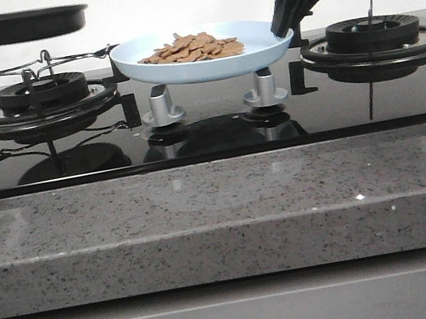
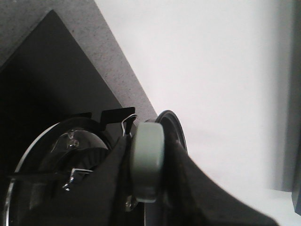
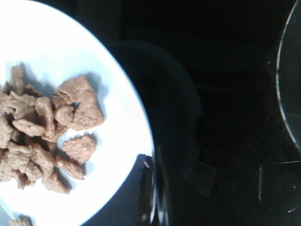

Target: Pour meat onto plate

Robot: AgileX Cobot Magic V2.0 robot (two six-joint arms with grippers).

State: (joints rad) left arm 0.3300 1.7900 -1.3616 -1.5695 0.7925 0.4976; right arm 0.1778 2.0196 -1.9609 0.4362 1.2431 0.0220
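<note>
The pale blue plate [image 1: 260, 52] hangs level over the middle of the stove, just above two silver knobs [image 1: 161, 107]. The meat [image 1: 193, 49] lies in a heap on it. My right gripper [image 1: 285, 27] is shut on the plate's right rim. In the right wrist view the plate [image 3: 113, 94] and the meat [image 3: 42, 136] fill the left side, with the gripper [image 3: 153, 188] at the rim. The black frying pan [image 1: 16, 26] is held high over the left burner. My left gripper [image 2: 148, 179] is shut on the pan's pale handle [image 2: 146, 150].
The left burner [image 1: 41, 95] with its wire grate lies under the pan; it also shows in the left wrist view [image 2: 70, 150]. The right burner [image 1: 373, 36] lies beside the right arm. A grey speckled counter edge [image 1: 223, 215] runs along the front.
</note>
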